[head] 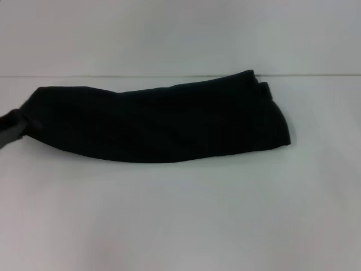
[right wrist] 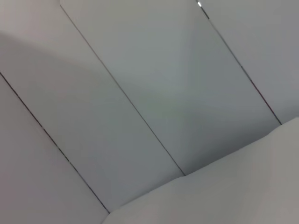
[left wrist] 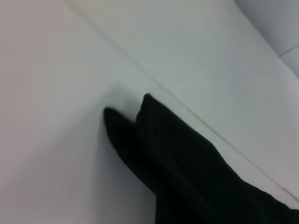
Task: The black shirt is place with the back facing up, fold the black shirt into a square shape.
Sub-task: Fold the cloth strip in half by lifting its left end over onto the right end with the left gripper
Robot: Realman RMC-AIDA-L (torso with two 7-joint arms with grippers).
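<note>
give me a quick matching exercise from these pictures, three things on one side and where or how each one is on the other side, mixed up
Things:
1. black shirt
2. left gripper
3. table

Descriptions:
A. white surface that bears the garment
B. folded into a long band, lying across the surface
C. at the head view's left edge, by the band's left end

Pairs: 1-B, 2-C, 3-A

black shirt [head: 163, 124], folded into a long band, lying crosswise
</note>
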